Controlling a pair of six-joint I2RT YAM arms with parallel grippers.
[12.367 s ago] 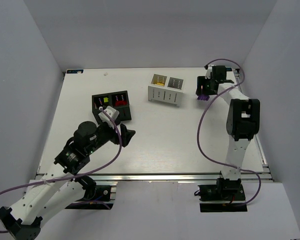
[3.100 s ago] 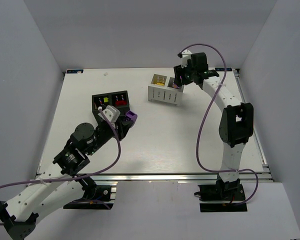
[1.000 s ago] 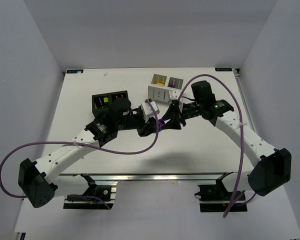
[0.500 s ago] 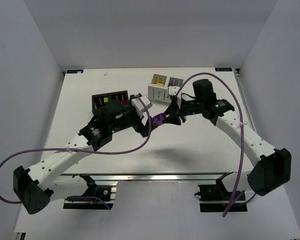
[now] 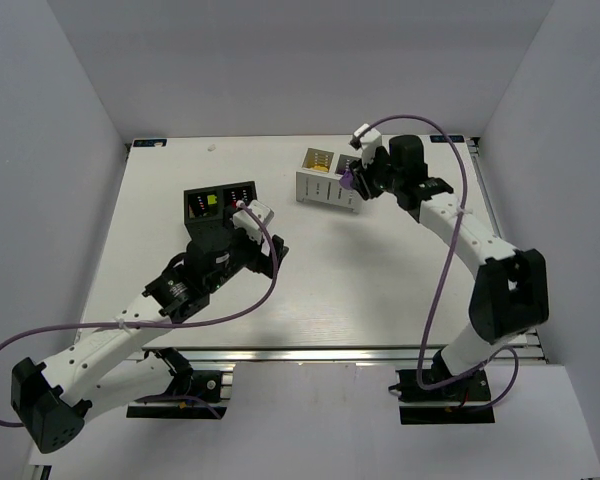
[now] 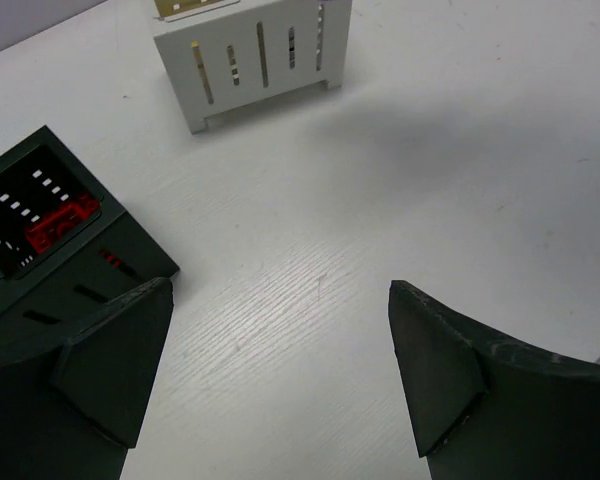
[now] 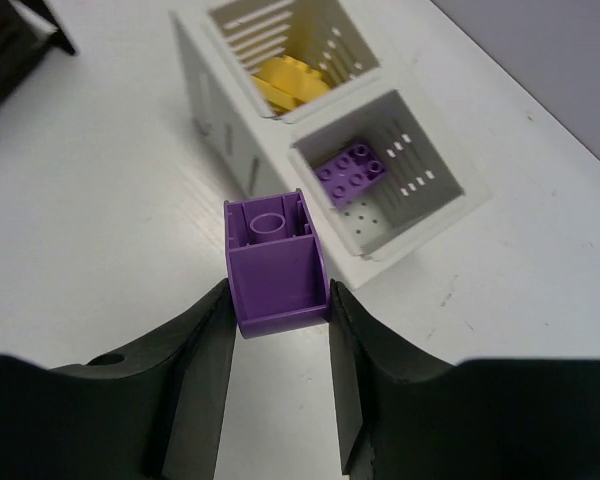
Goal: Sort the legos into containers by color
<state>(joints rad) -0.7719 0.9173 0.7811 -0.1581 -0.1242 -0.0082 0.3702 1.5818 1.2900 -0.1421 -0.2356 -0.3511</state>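
Overhead, the right gripper (image 5: 351,181) hangs at the near right corner of the white slotted two-compartment plastic box (image 5: 325,187), pinching a small purple studded plastic brick (image 5: 348,181). The left gripper (image 5: 271,250) sits over the bare white table (image 5: 380,290), just in front of the black slotted two-compartment box (image 5: 223,224), its jaws spread wide with nothing between them. The black box's left cell holds what looks like a lime green brick (image 5: 209,200), though it is too small to be sure.

From the left wrist, both dark fingers (image 6: 110,365) stand far apart over the tabletop, empty. A red brick (image 6: 58,222) lies in a cell of the black box at the left edge; the white box stands farther off.

From the right wrist, the jaws are partly closed on the held purple brick's sides, its hollow underside facing the camera. Beyond it, yellow bricks (image 7: 288,80) lie in one compartment of the white box and a second purple brick (image 7: 357,172) in the other.
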